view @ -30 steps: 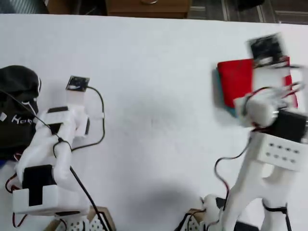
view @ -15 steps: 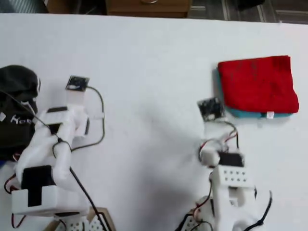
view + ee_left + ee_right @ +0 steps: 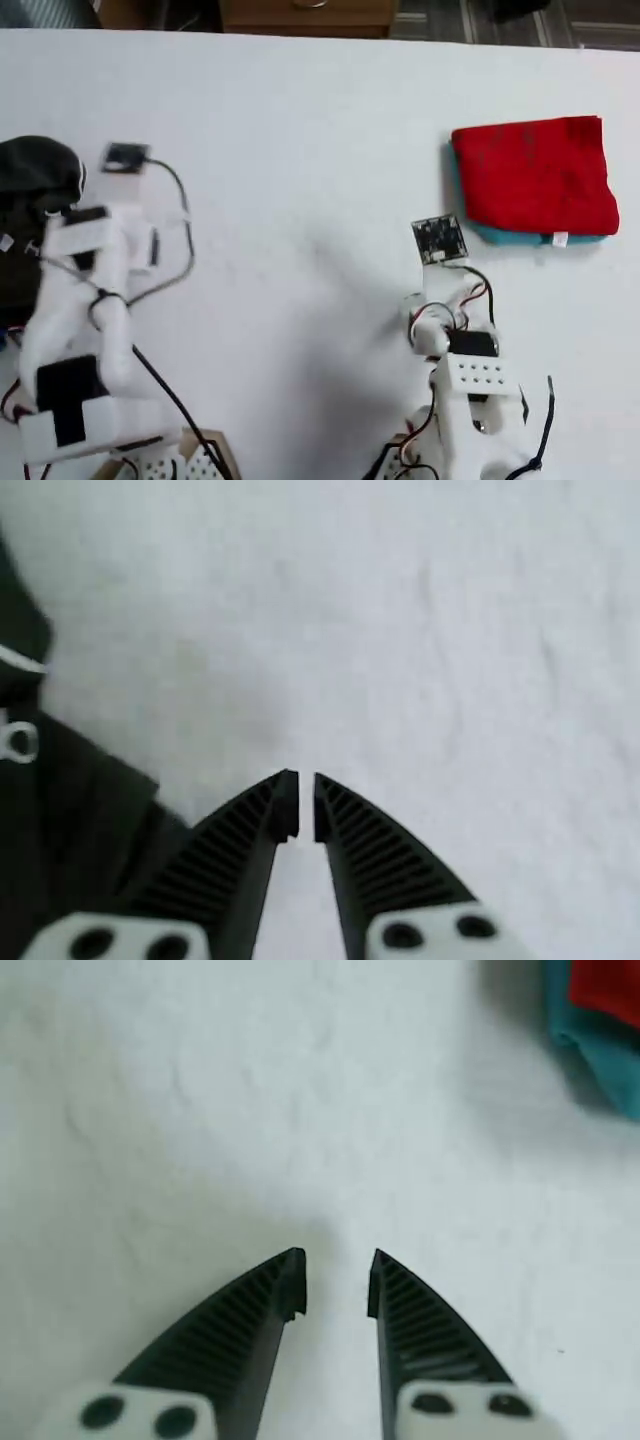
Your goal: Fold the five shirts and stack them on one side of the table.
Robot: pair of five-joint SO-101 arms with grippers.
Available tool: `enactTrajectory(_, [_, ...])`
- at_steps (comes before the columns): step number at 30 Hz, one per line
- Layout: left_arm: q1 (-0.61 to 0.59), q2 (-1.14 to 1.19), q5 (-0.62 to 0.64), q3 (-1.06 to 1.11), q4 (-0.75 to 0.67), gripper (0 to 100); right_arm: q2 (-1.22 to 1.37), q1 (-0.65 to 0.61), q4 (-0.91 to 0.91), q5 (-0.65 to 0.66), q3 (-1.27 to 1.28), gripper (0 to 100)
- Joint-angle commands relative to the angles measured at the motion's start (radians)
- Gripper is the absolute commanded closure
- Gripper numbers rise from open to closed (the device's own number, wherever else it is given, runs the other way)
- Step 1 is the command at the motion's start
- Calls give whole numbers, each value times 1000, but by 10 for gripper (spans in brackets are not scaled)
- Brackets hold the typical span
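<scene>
The left gripper (image 3: pixel 298 805) hangs almost clenched and empty over the table (image 3: pixel 300 130), just beside a heap of black shirts (image 3: pixel 30 190). The right gripper (image 3: pixel 337 1280) hangs slightly parted, holding nothing. Farther off, a folded red shirt (image 3: pixel 537 172) lies on a teal shirt (image 3: pixel 505 235).

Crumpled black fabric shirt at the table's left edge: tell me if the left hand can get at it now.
Probably yes. The crumpled black fabric shirt lies right beside the left hand, with only bare white table between them.
</scene>
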Motion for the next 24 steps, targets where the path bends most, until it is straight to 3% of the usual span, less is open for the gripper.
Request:
enactTrajectory(1, [-129,-64,-104,-191,183,802,-21,-4,-16,-6,-3,886])
enactTrajectory(7, [-485,52,-295,-447,242,789,-21,-4,-16,-6,-3,886])
enactTrajectory(12, [-669,302,-482,-677,302,789,-21,-4,-16,-6,-3,886])
enactTrajectory(17, [-736,534,-526,-961,423,789,-21,-4,-28,-8,-2,886])
enactTrajectory(24, [-720,775,-526,-1297,572,789,-21,-4,-28,-9,-2,886])
